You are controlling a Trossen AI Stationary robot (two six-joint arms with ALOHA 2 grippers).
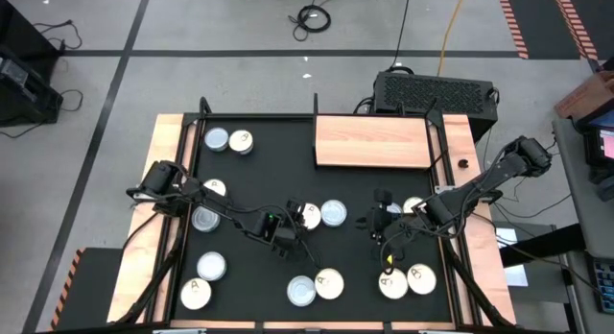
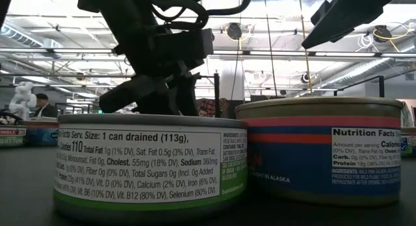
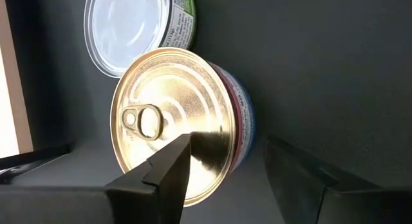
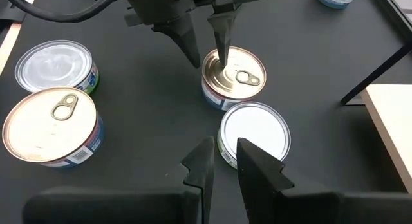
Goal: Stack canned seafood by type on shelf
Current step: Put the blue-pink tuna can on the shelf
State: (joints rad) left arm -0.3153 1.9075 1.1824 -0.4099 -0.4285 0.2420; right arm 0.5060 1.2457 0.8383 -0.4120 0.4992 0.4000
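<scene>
Tins of seafood lie scattered on the black tabletop point(image 1: 269, 171), all sealed, none yet on the wooden shelf point(image 1: 372, 140), which sits bare at the far edge, right of centre. Nearest the shelf, just in front of its near-left corner, a gold pull-tab tin point(image 1: 309, 215) touches a plain silvery-lidded tin point(image 1: 334, 212). The left hand point(image 1: 293, 230) is at the gold tin, its fingers spread apart with one tip over the lid and the other outside the rim, not clamped. The right hand point(image 1: 381, 222) hovers in front of the shelf's near-right part, facing the same pair, fingers point(image 4: 201, 163) nearly together and holding nothing. Two more tins point(image 1: 228, 140) sit left of the shelf. Farther from the shelf, near the front edge, a green-labelled tin point(image 2: 149, 162) stands beside a blue-and-red one point(image 2: 322, 148).
</scene>
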